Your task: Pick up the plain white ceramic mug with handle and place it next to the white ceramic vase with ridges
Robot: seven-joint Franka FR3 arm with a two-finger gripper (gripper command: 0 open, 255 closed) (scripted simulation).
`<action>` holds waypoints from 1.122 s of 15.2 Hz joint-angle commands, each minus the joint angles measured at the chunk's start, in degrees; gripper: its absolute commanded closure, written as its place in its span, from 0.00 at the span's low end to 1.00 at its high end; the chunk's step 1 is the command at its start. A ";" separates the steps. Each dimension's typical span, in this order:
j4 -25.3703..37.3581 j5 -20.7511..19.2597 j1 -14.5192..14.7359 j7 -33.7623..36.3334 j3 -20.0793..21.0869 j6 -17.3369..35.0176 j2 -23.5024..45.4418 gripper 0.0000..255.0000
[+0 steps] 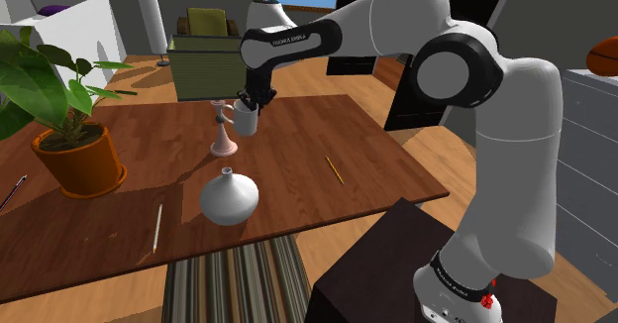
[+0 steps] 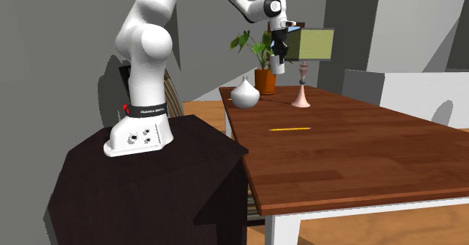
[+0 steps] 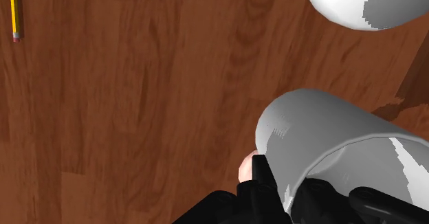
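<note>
— What do we have in the tool (image 1: pixel 257 103)?
— A smooth white mug (image 1: pixel 245 121), cylindrical, clamped between the black fingers (image 3: pixel 263 180) and hanging clear of the glossy wood-grain surface (image 1: pixel 297 133).
— And the vase?
— We see the white vase (image 1: pixel 229 196), round-bellied and narrow-necked, standing apart toward the shoulder view's lower edge. A pink candlestick (image 1: pixel 223 138) stands just beside the mug.
— The arm?
— Stretched out, elbow high, wrist turned down.
</note>
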 commanded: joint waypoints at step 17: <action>-6.54 0.64 -0.21 -0.20 0.38 11.68 5.13 1.00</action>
